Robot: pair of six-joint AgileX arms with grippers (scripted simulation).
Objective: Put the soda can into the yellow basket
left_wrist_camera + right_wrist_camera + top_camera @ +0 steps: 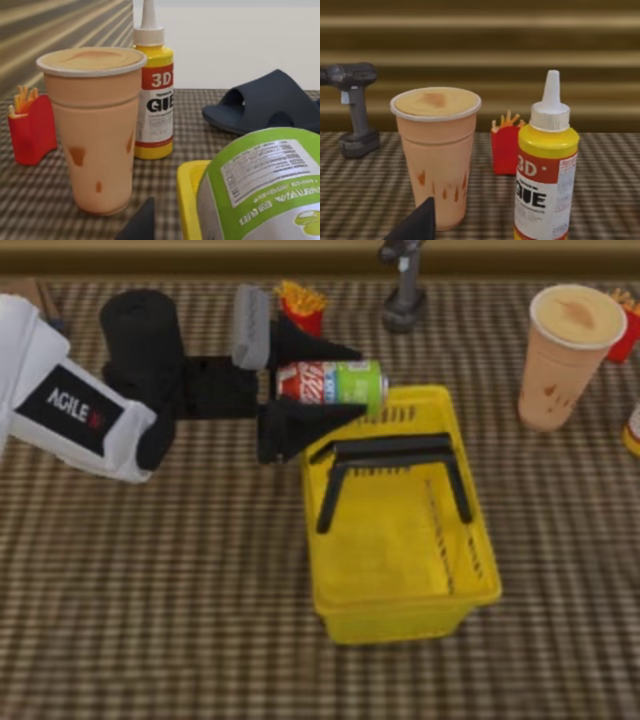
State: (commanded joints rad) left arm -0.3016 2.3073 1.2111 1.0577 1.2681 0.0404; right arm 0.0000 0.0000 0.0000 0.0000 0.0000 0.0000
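Observation:
The soda can (332,382) lies on its side, red band toward the arm and lime-green end pointing right. My left gripper (358,382) is shut on it, one black finger (300,343) on the far side and one on the near side. The can hangs over the far left corner of the yellow basket (400,625), whose black handles (392,455) are folded across its top. In the left wrist view the can's green label (260,185) fills the corner beside the basket's rim (187,200). My right arm is outside the top view; only a dark tip of its gripper (418,224) shows.
A tall tan open cup (563,355) stands at the back right, with a yellow glue bottle (154,100) and a dark slipper (270,102) beyond it. A red fries box (303,305) and a grey drill (405,290) stand along the back edge.

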